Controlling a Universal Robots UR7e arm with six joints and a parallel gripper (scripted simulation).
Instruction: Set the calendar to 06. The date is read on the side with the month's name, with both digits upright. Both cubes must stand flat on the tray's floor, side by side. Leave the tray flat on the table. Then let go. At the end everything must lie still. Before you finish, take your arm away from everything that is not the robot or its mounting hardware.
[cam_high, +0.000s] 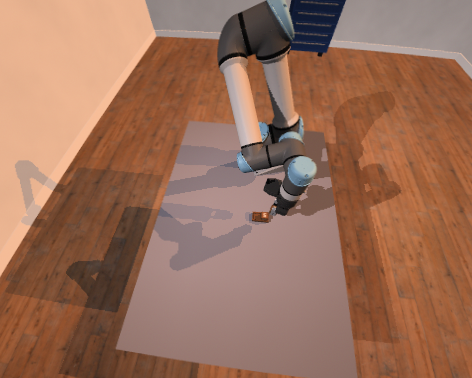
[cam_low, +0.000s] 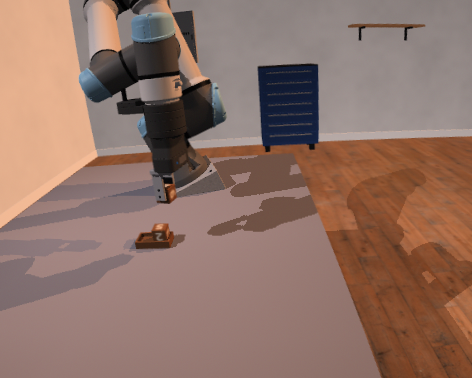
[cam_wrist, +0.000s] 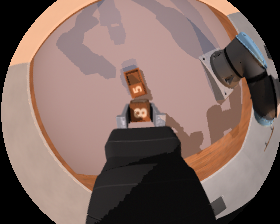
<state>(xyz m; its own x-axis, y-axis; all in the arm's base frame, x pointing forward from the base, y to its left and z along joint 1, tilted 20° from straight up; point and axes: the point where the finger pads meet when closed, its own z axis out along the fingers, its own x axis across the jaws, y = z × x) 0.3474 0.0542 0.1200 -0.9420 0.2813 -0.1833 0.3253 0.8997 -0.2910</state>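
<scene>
Above the tray (cam_low: 150, 244), the hand (cam_low: 166, 194) grips one cube (cam_low: 170, 192).

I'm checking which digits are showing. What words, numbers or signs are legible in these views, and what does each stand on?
"2": side face of the brown wooden cube standing in the brown wooden tray, exterior view.
"8": face of the brown wooden cube held in the gripper, wrist view.
White mark on the arm's dark wrist housing: too small to read.
Month name: not legible anywhere.
</scene>
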